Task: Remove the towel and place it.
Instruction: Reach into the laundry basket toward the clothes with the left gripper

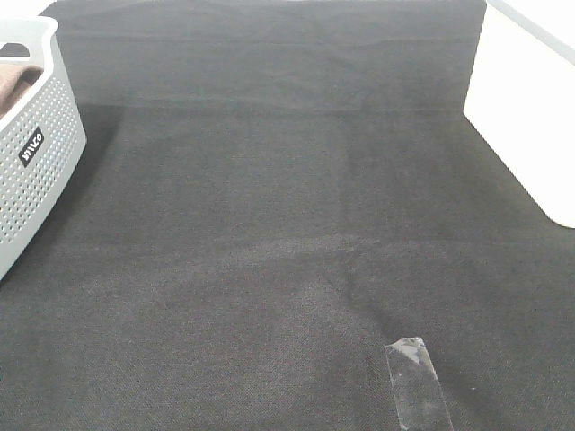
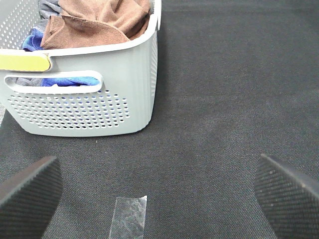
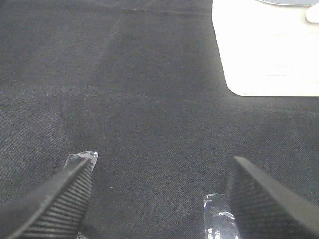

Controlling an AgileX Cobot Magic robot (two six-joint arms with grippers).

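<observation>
Right now I see the towel (image 1: 16,79) only as a brown sliver in the upper left of the overhead frame. It lies inside the grey perforated basket (image 1: 40,171), which sits at the left edge of the black table cloth (image 1: 287,206). The left wrist camera gives me a better look: the towel (image 2: 97,20) is bunched on top of the basket's contents, its folds reaching up to the rim. A blue cloth (image 2: 70,79) under it shows through the handle slot, and a bit of grey fabric (image 2: 47,7) lies beside it. A yellow sticker (image 2: 24,61) is stuck on the rim next to that slot. The left gripper (image 2: 159,194) is spread wide and empty, hanging over the table cloth near the basket wall but apart from it. A strip of clear tape (image 2: 130,216) lies on the cloth between its fingers (image 2: 30,191). The right gripper (image 3: 162,199) is likewise released and holds nothing, and it hangs over bare cloth. Two bits of tape (image 3: 82,157) show close by its fingers (image 3: 269,204). In the overhead frame one tape strip (image 1: 418,382) lies at the lower right of centre, and a white bin stands at the right edge on the cloth.
</observation>
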